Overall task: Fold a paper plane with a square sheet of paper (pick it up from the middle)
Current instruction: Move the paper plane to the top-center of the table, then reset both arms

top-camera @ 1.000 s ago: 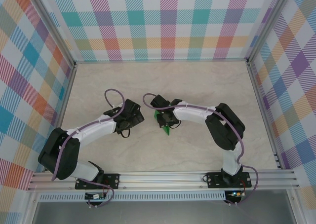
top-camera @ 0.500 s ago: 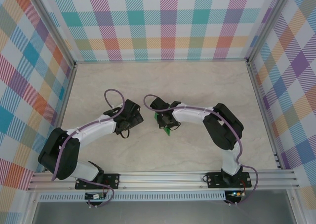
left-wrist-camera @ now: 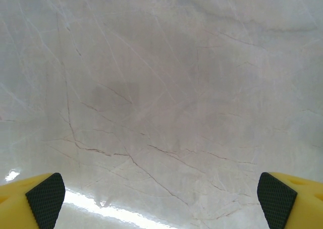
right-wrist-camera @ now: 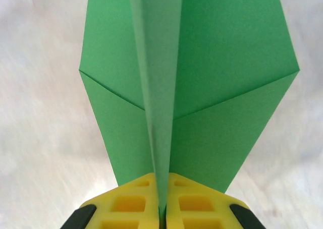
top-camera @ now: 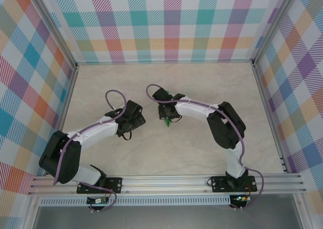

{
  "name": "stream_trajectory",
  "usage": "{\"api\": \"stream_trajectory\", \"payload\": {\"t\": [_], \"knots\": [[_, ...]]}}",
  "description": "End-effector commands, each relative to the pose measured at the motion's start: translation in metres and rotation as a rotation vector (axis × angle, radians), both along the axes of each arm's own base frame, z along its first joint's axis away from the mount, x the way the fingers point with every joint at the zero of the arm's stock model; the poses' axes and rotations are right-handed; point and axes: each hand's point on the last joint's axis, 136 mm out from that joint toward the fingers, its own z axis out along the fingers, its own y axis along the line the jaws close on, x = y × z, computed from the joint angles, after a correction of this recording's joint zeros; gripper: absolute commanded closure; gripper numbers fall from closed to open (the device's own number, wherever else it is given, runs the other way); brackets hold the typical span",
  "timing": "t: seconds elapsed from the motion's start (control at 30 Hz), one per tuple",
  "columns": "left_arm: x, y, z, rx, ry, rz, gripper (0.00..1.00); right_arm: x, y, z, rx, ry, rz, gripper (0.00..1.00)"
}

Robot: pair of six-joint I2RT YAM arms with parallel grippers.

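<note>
The paper plane (right-wrist-camera: 222, 88) is bright green, with a raised centre crease and two wings spreading to either side. My right gripper (right-wrist-camera: 161, 211) is shut on that centre crease, its yellow fingers (right-wrist-camera: 126, 204) pressed together with the fold between them. From above, a small green tip of the paper plane (top-camera: 167, 122) pokes out under the right gripper (top-camera: 167, 115) near the table's middle. My left gripper (top-camera: 136, 119) sits a short way to the left of it, apart from the paper. In the left wrist view the left gripper (left-wrist-camera: 161, 198) is open, with bare table between its pads (left-wrist-camera: 45, 196).
The marble-look table (top-camera: 166, 82) is fenced by metal rails and checked walls. Both arms bend inward towards the middle; the arm bases and a rail (top-camera: 166, 181) line the near edge.
The right gripper has shifted slightly towards the back with the green paper, and less green shows from above. The left arm has barely moved.
</note>
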Motion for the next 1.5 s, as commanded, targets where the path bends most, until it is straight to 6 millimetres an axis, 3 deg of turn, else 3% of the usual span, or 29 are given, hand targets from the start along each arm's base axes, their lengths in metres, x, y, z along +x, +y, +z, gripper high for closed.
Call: {"api": "stream_trajectory", "payload": {"t": [0.0, 0.23, 0.5, 0.6, 0.7, 0.87, 0.97, 1.07, 1.2, 1.23, 1.33, 1.47], "knots": [[0.004, 0.008, 0.007, 0.029, -0.007, 0.012, 0.00, 0.014, 0.000, -0.014, -0.008, 0.040, 0.018, 0.91], [0.003, 0.010, 0.009, 0.030, -0.009, 0.009, 0.00, 0.039, 0.002, -0.021, -0.002, 0.052, 0.020, 0.88], [0.003, 0.010, 0.010, 0.019, -0.015, 0.011, 0.00, 0.037, -0.006, -0.045, -0.057, 0.104, -0.014, 0.85], [0.005, 0.012, 0.015, 0.026, -0.026, 0.011, 0.00, 0.037, -0.006, -0.042, -0.057, 0.109, -0.022, 0.82], [0.011, 0.015, 0.025, 0.040, -0.043, 0.007, 0.00, 0.043, 0.001, -0.010, -0.026, 0.073, -0.010, 0.73], [0.027, 0.029, 0.055, 0.083, -0.096, 0.015, 0.00, 0.052, 0.011, 0.073, 0.092, -0.038, 0.006, 0.39], [0.037, 0.043, 0.078, 0.112, -0.140, 0.033, 0.00, 0.053, 0.004, 0.115, 0.156, -0.112, 0.001, 0.27], [0.044, 0.065, 0.100, 0.166, -0.179, 0.069, 0.00, 0.058, -0.017, 0.148, 0.144, -0.199, -0.005, 0.19], [0.048, 0.101, 0.124, 0.266, -0.224, 0.110, 0.00, 0.062, -0.068, 0.178, 0.007, -0.374, -0.046, 0.00], [0.048, 0.109, 0.126, 0.287, -0.229, 0.109, 0.00, 0.062, -0.083, 0.184, -0.019, -0.418, -0.063, 0.00], [0.047, 0.127, 0.129, 0.340, -0.257, 0.091, 0.00, 0.060, -0.133, 0.184, -0.083, -0.487, -0.133, 0.00], [0.042, 0.153, 0.120, 0.423, -0.298, 0.114, 0.00, 0.051, -0.209, 0.165, -0.186, -0.526, -0.269, 0.00]]}}
